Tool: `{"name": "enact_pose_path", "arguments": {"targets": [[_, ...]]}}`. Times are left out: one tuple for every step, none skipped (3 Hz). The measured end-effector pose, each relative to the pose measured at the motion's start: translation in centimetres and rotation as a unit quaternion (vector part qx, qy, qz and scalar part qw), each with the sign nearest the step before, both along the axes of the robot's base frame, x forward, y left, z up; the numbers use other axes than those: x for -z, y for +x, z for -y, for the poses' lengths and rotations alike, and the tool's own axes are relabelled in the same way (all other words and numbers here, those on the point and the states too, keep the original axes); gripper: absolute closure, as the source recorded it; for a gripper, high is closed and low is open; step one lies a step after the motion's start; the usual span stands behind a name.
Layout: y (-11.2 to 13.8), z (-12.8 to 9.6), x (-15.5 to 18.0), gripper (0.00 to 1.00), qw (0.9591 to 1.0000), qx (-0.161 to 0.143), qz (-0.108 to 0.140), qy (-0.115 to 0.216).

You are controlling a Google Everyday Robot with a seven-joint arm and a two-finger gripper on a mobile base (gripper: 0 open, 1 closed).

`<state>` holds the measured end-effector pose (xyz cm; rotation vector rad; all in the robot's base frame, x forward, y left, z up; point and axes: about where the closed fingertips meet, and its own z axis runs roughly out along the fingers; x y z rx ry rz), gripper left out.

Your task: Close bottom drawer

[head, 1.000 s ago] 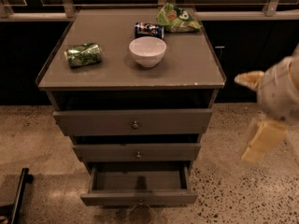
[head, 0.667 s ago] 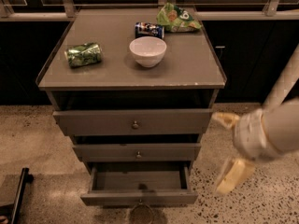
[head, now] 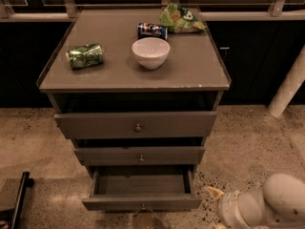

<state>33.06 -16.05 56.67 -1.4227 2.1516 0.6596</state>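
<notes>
The pincer (head: 218, 208) hangs low at the near right; it is released. Just left of it, the bottom drawer (head: 143, 202) stands pulled out. Press squarely mid-front, pushing straight back beneath the worktop (head: 190, 66).

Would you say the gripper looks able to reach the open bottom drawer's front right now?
Probably yes: the gripper is low, just right of the bottom drawer front, with only bare floor between them.
</notes>
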Motion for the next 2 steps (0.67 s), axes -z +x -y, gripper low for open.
{"name": "enact_pose_path", "arguments": {"targets": [[0.6, 0.2, 8.8, 0.05, 0.9985, 0.048, -0.026, 0.01], [0.9, -0.5, 12.2, 0.23, 0.9965, 0.074, -0.03, 0.024]]}}
